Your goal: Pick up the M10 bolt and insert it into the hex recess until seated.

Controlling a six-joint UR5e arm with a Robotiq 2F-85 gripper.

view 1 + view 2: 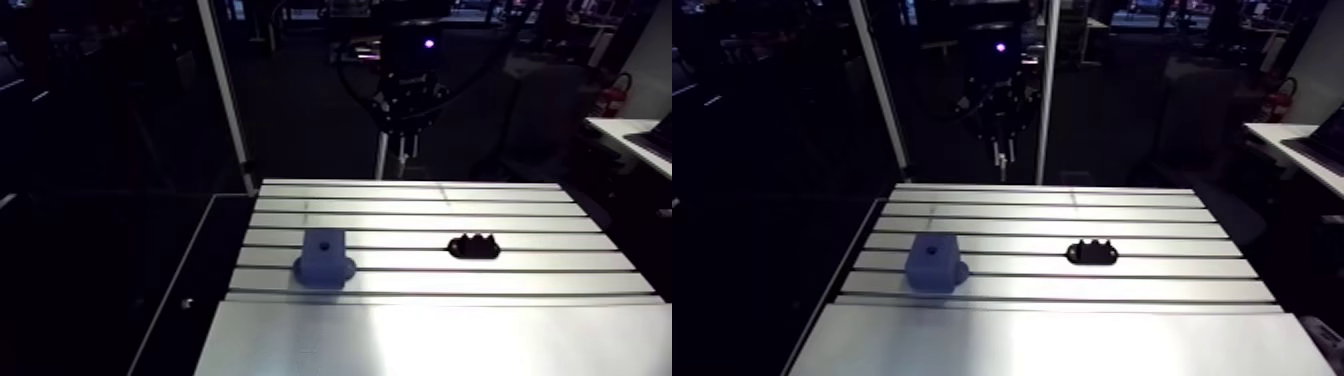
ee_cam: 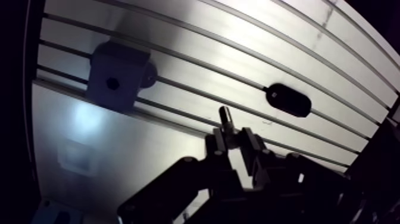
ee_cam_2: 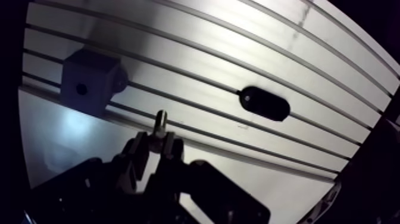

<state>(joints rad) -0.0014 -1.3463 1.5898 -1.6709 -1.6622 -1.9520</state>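
As I read it from the arm view, table: slotted aluminium, carrying two parts that lie well apart.
Gripper: raised clear of the table, near its far edge; I see both fingers clenched on the M10 bolt.
Blue block: resting on the table, with one dark hole in its upper face; I cannot tell the shape of the hole.
Black part: lying flat on the table, with three bumps along its top.
M10 bolt: clamped between the fingers, with its shaft projecting ahead of them; held in the air, apart from the blue block.
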